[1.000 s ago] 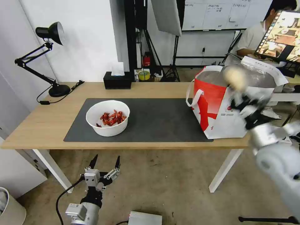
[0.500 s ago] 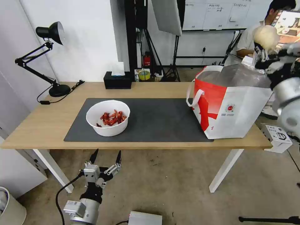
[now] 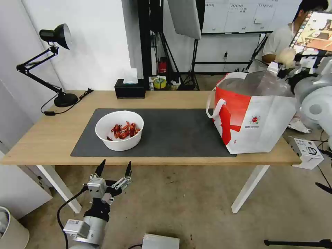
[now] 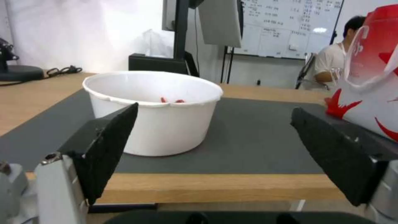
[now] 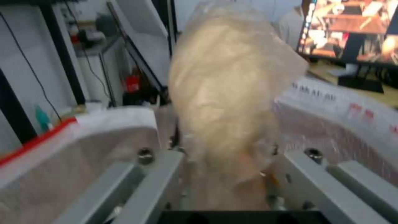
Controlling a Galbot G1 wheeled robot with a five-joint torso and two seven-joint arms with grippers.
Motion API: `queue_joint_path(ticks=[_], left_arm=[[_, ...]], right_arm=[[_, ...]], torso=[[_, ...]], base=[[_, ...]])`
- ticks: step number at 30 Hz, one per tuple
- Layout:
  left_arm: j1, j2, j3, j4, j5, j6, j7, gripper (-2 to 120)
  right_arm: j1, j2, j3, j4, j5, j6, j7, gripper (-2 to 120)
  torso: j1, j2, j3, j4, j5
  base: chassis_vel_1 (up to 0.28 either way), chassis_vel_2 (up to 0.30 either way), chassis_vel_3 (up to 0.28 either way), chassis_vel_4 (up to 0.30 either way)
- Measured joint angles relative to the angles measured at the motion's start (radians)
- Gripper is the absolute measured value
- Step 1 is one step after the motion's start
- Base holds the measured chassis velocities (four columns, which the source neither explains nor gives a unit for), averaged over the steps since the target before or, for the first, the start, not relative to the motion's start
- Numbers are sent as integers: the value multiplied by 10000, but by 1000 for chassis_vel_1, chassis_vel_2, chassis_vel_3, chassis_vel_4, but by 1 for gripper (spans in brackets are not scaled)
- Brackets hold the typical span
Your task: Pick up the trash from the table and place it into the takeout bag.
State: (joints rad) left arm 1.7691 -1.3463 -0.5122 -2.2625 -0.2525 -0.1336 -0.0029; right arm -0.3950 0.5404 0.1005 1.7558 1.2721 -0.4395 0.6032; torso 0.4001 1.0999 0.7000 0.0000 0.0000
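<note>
My right gripper (image 3: 284, 65) clamps the clear-wrapped beige lump (image 3: 286, 56) above the takeout bag (image 3: 256, 117). My left gripper (image 3: 114, 169) hangs spread wide, empty, in front of the bench (image 3: 45, 138) edge

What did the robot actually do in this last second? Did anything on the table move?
The right gripper, shut on the clear-wrapped beige lump, swung up from the near side of the red-and-white takeout bag, then came down to the bag's far right rim. The open left gripper edged up in front of the light-wood table. The white bowl of red crayfish shells and the bag stayed put.
</note>
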Motion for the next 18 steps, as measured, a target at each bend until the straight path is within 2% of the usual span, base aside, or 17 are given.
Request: queue_joint_path(ticks=[1, 3, 4, 10, 11, 14, 15, 18], left_arm=[[0, 0, 0, 0, 0, 0, 0, 100], [-6, 57, -54, 11, -50, 5, 1, 100], [-6, 57, -54, 11, -50, 5, 1, 100], [-63, 137, -81, 163, -91, 15, 4, 100], [-63, 137, -81, 163, -91, 15, 4, 100], [-99, 165, -52, 264, -91, 17, 7, 100], [-99, 165, -52, 264, -91, 17, 7, 100], [-125, 172, -29, 337, -92, 20, 10, 100]], right_arm=[[0, 0, 0, 0, 0, 0, 0, 18], [-105, 29, 36, 0, 35, -178, 97, 28], [-105, 29, 36, 0, 35, -178, 97, 28], [-532, 36, 400, 122, -15, -45, -8, 54], [-532, 36, 400, 122, -15, -45, -8, 54], [-676, 64, 492, 170, -66, 115, -77, 68], [-676, 64, 492, 170, -66, 115, -77, 68], [-724, 127, 519, 170, -128, 295, -152, 84]], torso=[[0, 0, 0, 0, 0], [0, 0, 0, 1, 0], [0, 0, 0, 1, 0], [0, 0, 0, 0, -1], [0, 0, 0, 0, -1], [0, 0, 0, 0, -1], [0, 0, 0, 0, -1], [0, 0, 0, -1, -1]], base=[[0, 0, 0, 0], [0, 0, 0, 0], [0, 0, 0, 0], [0, 0, 0, 0], [0, 0, 0, 0], [0, 0, 0, 0], [0, 0, 0, 0], [0, 0, 0, 0]])
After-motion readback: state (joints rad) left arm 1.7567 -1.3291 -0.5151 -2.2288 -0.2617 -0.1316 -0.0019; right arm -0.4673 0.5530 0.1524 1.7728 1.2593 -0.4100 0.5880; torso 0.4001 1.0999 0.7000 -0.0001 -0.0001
